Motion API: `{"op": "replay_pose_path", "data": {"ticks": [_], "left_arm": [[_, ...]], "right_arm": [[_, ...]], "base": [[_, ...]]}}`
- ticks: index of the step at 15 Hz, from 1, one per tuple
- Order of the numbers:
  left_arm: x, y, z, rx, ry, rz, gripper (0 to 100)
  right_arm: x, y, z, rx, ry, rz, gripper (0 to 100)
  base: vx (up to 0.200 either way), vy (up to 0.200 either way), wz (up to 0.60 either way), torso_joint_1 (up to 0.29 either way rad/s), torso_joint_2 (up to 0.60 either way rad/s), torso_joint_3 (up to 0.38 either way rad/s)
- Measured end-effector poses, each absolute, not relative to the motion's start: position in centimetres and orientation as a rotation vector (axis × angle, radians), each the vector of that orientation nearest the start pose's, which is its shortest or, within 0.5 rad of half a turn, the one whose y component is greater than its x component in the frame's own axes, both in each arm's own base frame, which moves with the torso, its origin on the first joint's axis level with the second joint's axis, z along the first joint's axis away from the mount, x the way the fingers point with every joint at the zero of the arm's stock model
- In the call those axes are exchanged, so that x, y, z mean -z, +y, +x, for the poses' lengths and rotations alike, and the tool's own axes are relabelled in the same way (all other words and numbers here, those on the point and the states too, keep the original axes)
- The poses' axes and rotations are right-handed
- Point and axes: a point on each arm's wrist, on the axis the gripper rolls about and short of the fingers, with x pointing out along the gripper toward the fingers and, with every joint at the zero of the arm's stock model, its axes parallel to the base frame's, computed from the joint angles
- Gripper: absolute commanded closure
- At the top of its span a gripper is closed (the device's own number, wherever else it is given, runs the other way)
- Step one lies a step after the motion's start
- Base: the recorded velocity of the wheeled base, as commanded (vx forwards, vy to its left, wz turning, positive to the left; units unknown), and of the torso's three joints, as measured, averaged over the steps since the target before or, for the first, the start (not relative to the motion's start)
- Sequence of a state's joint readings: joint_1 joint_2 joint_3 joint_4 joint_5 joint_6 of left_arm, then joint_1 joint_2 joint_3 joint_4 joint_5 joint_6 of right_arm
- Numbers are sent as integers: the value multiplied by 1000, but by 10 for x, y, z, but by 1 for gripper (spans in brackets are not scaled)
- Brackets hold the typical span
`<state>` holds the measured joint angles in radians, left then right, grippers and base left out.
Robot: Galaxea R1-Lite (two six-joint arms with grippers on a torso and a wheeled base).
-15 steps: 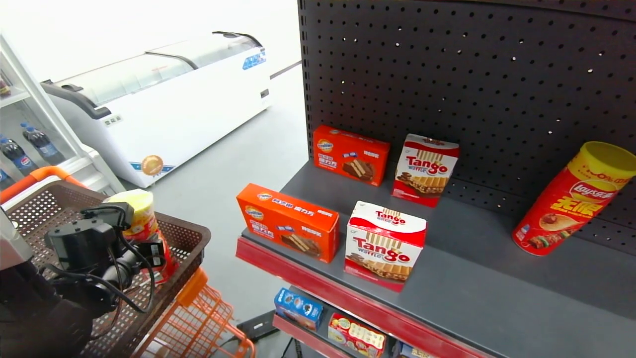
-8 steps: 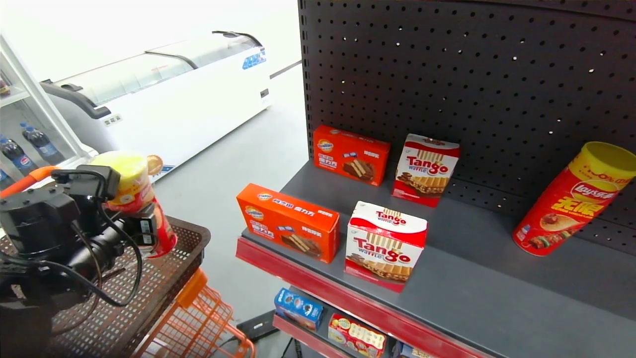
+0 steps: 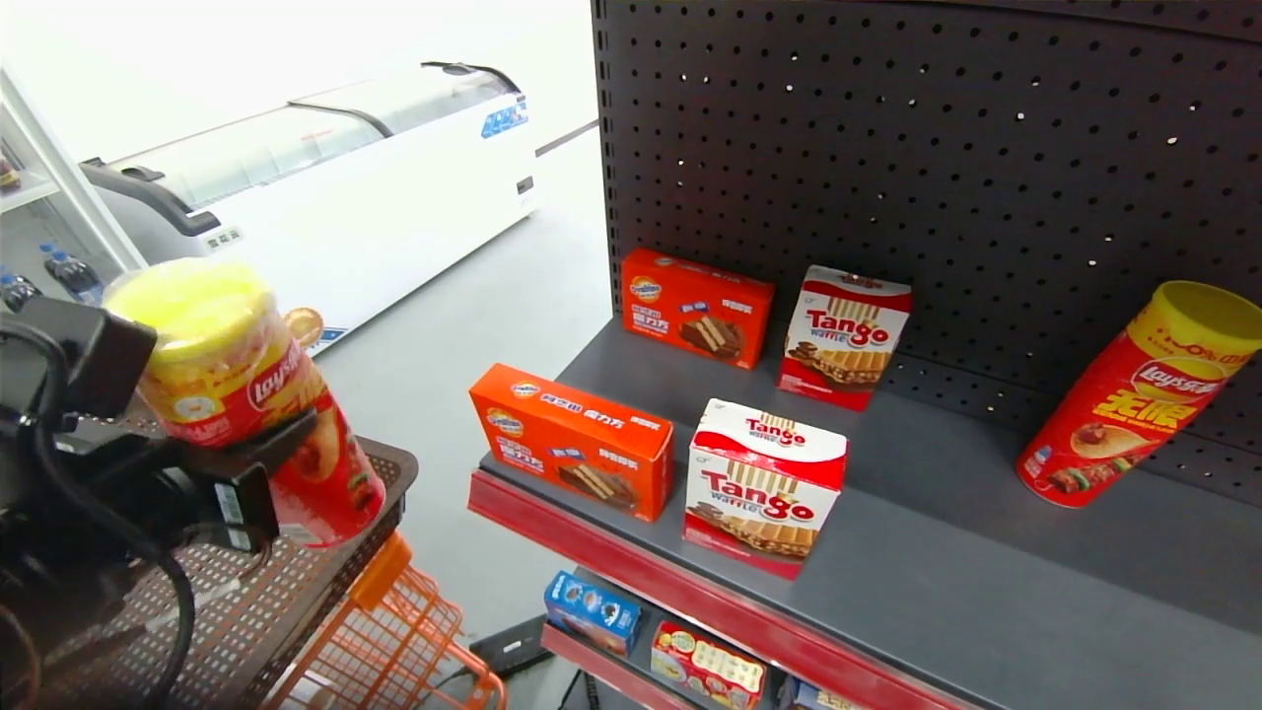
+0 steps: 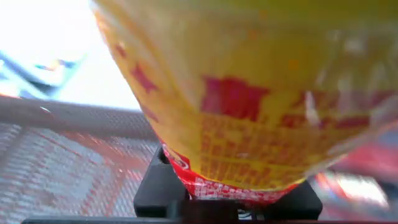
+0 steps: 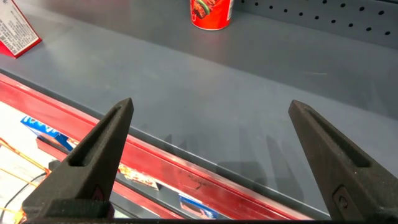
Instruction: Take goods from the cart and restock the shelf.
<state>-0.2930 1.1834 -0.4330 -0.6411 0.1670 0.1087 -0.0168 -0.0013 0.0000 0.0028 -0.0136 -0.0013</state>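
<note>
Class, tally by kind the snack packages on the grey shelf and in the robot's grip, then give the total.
Orange boxes: 2
Red-and-white wafer boxes: 2
Chip cans: 2 (one held by left gripper)
Total: 6

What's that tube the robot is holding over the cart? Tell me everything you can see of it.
The chip can is a tall round tube, red with yellow print and a yellow lid; it looks like printed cardboard. It tilts, top leaning away from the shelf, clamped around its middle by the black fingers of the left gripper, above the brown cart basket.
</note>
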Motion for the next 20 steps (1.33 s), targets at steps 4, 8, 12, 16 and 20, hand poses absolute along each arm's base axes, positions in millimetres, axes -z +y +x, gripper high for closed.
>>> {"op": "replay_pose_path", "data": {"ticks": [4,8,12,16,20], "left_arm": [[-205,-55,122,366,165,112,100],[-215,-73,117,542,76,85,100],[-210,-93,116,692,90,34,100],[-199,-101,110,807,133,48,100],[-200,-108,108,915,112,37,100]], "right_arm": [[-75,0,-23,30,2,-1,0],[-75,0,-23,30,2,-1,0],[-75,0,-23,30,2,-1,0],[-75,0,-23,28,2,-4,0],[-75,0,-23,28,2,-3,0]], "base": [[0,0,0,0,0,0],[0,0,0,0,0,0],[0,0,0,0,0,0],[0,0,0,0,0,0],[0,0,-300,1,1,2]]}}
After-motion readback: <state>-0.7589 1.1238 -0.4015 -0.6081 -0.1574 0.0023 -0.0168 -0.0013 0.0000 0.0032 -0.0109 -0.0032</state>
